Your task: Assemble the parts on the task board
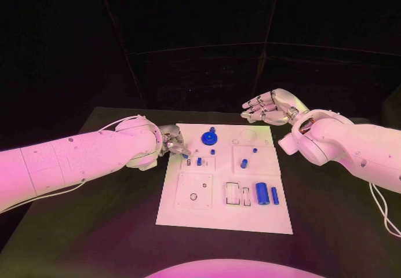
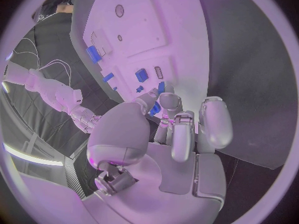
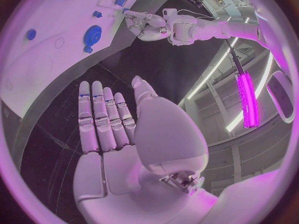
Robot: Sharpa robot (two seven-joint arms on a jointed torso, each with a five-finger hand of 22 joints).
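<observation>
Left hand [image 1: 174, 142] was lowered at the task board's [image 1: 188, 211] edge, fingers curled around a small blue part [image 2: 155, 108], right hand [image 1: 269, 108] was held above the far edge, fingers spread, nothing gripped.

Black table [image 1: 100, 220] in front of me, dark matte top. One thing lies directly on it: the white task board [image 1: 224, 217], flat, roughly centered, long side running away from me. Bare black surface shows on both sides of the board and along its near edge. My arms hang above the table, not resting on it.
</observation>
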